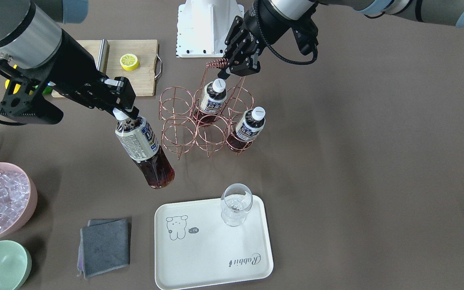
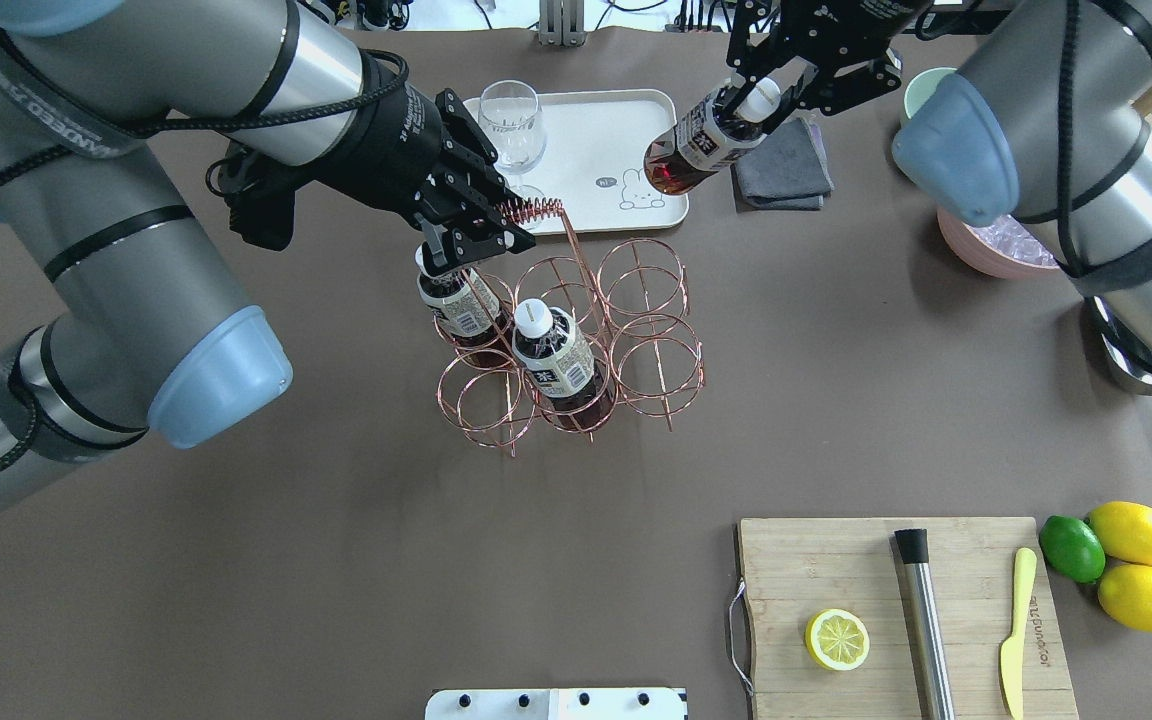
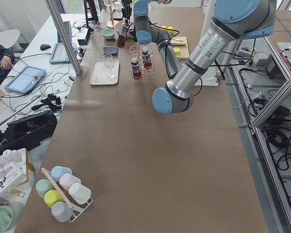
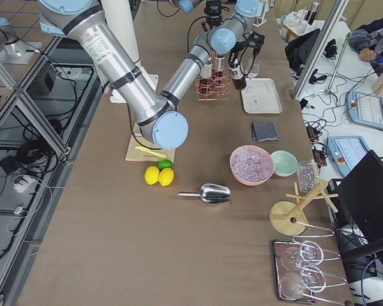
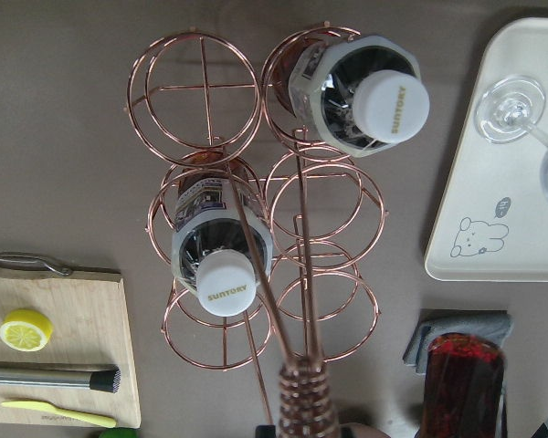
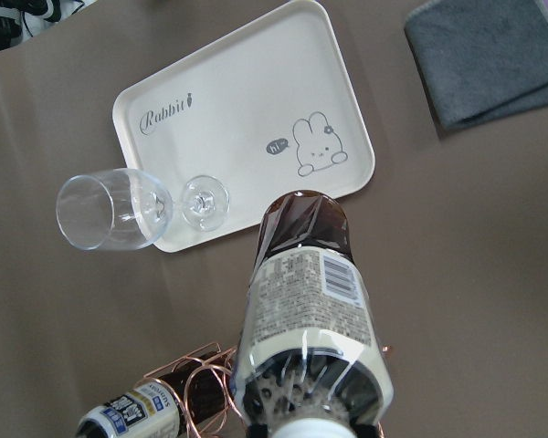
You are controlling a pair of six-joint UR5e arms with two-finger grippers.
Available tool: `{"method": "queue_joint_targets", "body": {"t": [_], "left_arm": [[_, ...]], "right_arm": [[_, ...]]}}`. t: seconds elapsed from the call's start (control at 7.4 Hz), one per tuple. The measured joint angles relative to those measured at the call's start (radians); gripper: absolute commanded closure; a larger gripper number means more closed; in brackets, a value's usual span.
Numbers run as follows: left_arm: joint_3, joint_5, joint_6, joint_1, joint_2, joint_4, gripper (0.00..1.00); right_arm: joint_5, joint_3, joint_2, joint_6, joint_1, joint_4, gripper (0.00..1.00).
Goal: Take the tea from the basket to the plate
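A tea bottle (image 1: 145, 151) hangs tilted in the air, held by its white cap in my right gripper (image 1: 125, 114), which is shut on it. It hovers between the copper wire basket (image 1: 204, 125) and the cream plate (image 1: 216, 249), near the plate's bear corner in the overhead view (image 2: 701, 145). My left gripper (image 1: 224, 67) is shut on the coiled top of the basket's handle (image 2: 528, 212). Two more tea bottles (image 1: 212, 98) (image 1: 250, 125) stand in the basket's cells. The right wrist view looks down the held bottle (image 6: 310, 310) toward the plate (image 6: 247, 119).
A wine glass (image 1: 236, 203) stands on the plate's corner nearest the basket. A grey cloth (image 1: 105, 245), a pink bowl of ice (image 1: 0, 199) and a green bowl (image 1: 0, 266) lie beside the plate. A cutting board (image 1: 143, 80) with a lemon half lies behind my right arm.
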Motion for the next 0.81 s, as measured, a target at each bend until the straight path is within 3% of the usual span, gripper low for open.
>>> {"method": "queue_joint_targets", "body": {"t": [0.81], "left_arm": [[-0.029, -0.266, 0.069, -0.236, 0.073, 0.015, 1.00]], "right_arm": [[-0.062, -0.486, 0.308, -0.417, -0.001, -0.131, 1.00]]}}
